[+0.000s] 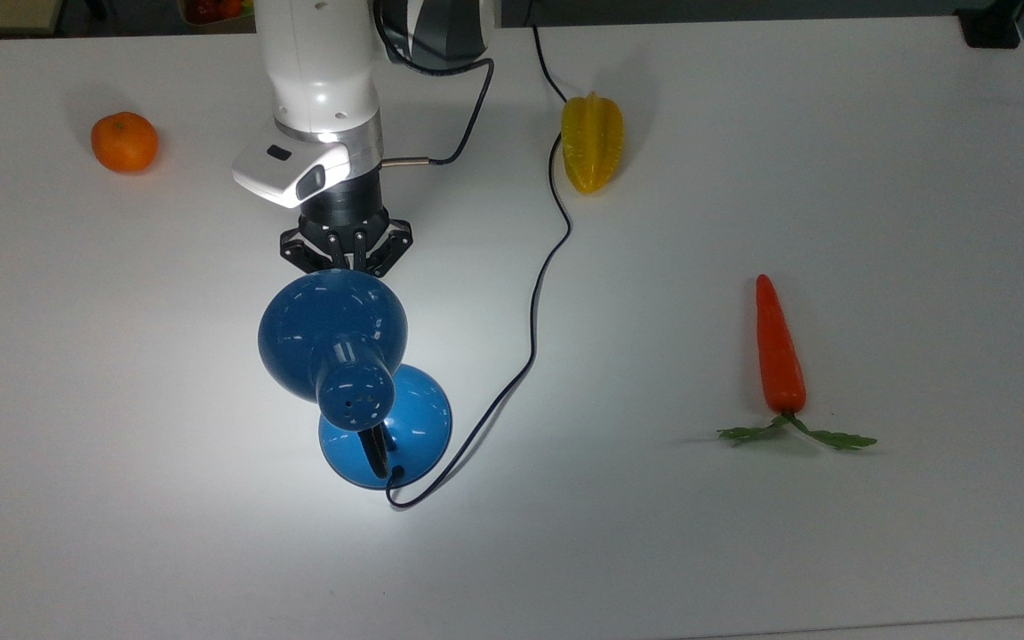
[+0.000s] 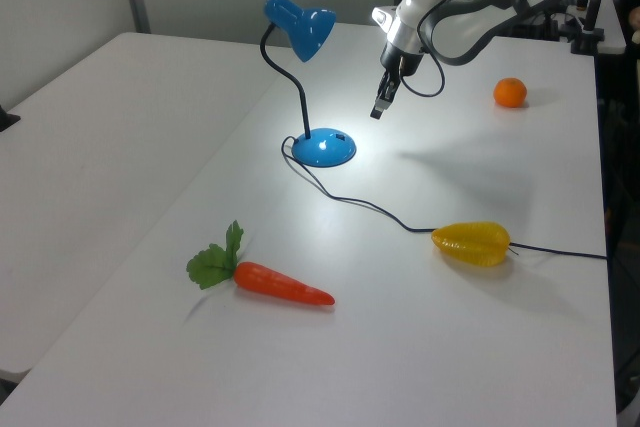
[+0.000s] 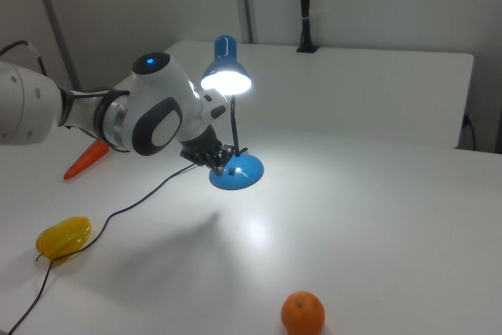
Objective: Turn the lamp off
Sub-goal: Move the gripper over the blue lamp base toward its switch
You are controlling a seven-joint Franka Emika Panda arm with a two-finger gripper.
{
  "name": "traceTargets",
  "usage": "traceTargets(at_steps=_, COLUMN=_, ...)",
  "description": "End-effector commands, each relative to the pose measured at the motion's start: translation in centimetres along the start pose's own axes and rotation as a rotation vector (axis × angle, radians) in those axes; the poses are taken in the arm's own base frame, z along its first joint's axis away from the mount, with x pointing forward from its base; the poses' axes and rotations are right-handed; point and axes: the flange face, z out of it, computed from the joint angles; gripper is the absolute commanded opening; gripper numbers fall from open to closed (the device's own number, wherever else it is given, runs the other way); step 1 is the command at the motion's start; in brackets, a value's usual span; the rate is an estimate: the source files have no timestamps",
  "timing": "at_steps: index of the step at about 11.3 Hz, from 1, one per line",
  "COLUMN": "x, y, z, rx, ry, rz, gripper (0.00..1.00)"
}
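The blue lamp is lit, with a bright pool of light on the white table. In the top view its dome shade (image 1: 332,331) overlaps its round base (image 1: 410,427); the base (image 2: 325,148) also shows in the left view. The glowing shade (image 3: 226,78) faces down in the right view. My gripper (image 2: 380,110) hangs shut with nothing in it, above the table just to the left view's right of the base. In the right view the gripper (image 3: 223,165) sits close to the base (image 3: 239,172). In the top view its tips are hidden behind the shade's rim.
The lamp's dark cord (image 1: 534,302) runs from the base to the table's far edge, past a yellow star fruit (image 1: 592,142). An orange (image 1: 124,141) lies at the top view's far left. A carrot (image 1: 779,351) lies at the top view's right.
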Motion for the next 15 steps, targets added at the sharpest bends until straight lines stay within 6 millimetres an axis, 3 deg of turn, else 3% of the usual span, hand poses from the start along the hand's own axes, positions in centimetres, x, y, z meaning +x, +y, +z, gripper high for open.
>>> traceTargets(at_steps=1, x=1.1, y=0.0, z=1.7, rx=0.002, ry=0.061, rz=0.045, gripper=0.00)
traceTargets(at_steps=8, x=3.2, y=0.1, z=4.5, rx=-0.005, ry=0.117, rz=0.063, gripper=0.00)
traceTargets(at_steps=11, x=3.1, y=-0.4, z=6.2, rx=-0.006, ry=0.116, rz=0.074, gripper=0.00)
traceTargets(at_steps=15, x=3.2, y=-0.6, z=6.5, rx=-0.013, ry=0.134, rz=0.068, gripper=0.00)
